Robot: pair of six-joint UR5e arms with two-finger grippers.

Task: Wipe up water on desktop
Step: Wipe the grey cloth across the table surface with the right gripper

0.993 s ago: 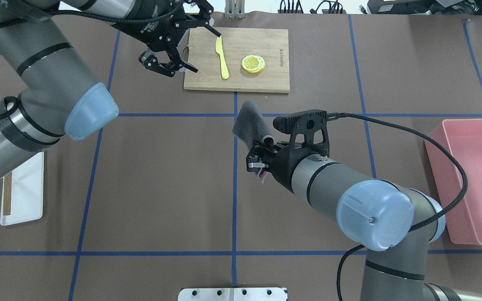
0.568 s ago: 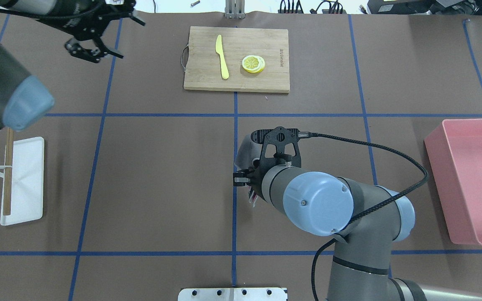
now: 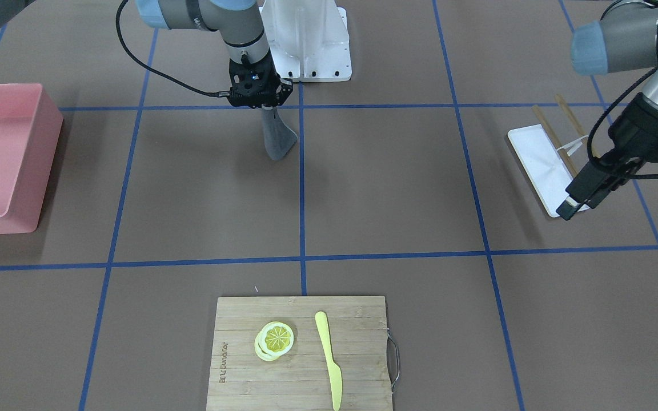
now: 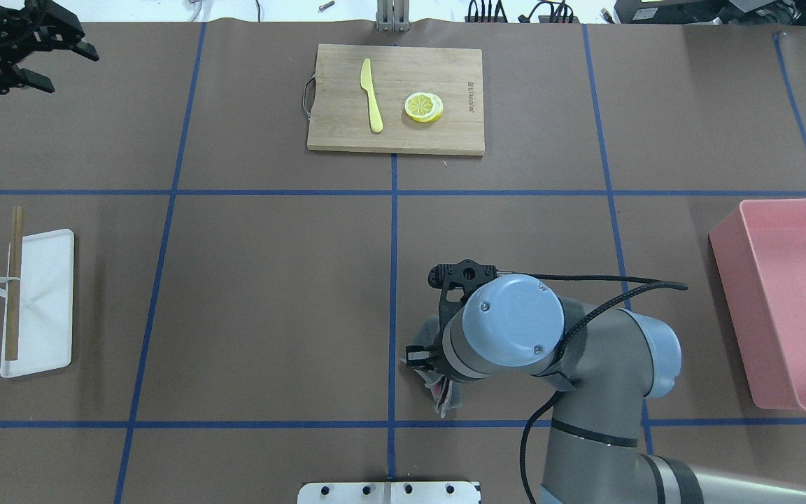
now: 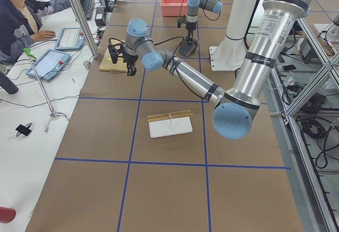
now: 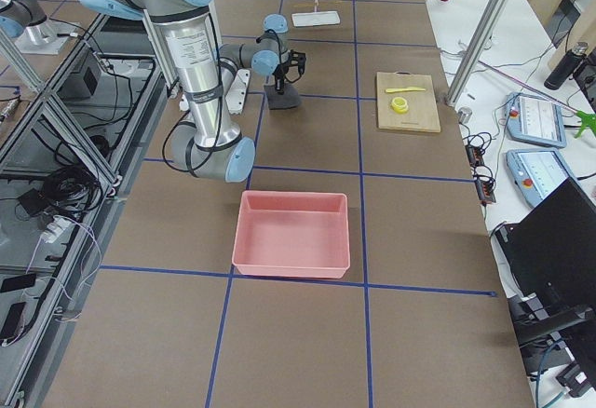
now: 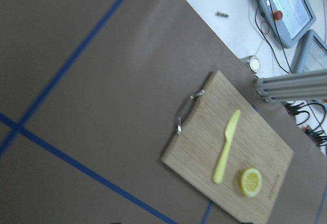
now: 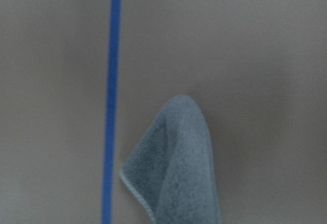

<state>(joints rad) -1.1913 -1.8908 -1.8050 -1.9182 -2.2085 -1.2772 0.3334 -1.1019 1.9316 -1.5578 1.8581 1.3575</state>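
Note:
The desktop (image 4: 270, 294) is a brown tabletop crossed by blue tape lines; I see no water on it. My right gripper (image 3: 263, 107) points down and is shut on the top of a grey cloth (image 3: 277, 140). The cloth hangs down and its lower end drags on the desktop just right of the centre tape line. In the overhead view my right arm hides most of the cloth (image 4: 446, 396). The right wrist view shows the cloth's folded end (image 8: 176, 173) beside the tape line. My left gripper (image 4: 73, 73) is open and empty at the far left corner.
A bamboo cutting board (image 4: 459, 133) with a yellow knife (image 4: 372, 94) and lemon slices (image 4: 423, 107) lies at the far centre. A pink bin (image 4: 788, 308) stands at the right edge. A white tray (image 4: 43, 308) with chopsticks (image 4: 14, 280) lies at the left.
My right arm has dragged the cloth along the centre tape line toward the robot's base. My left arm has swung from the cutting board out to the far left corner.

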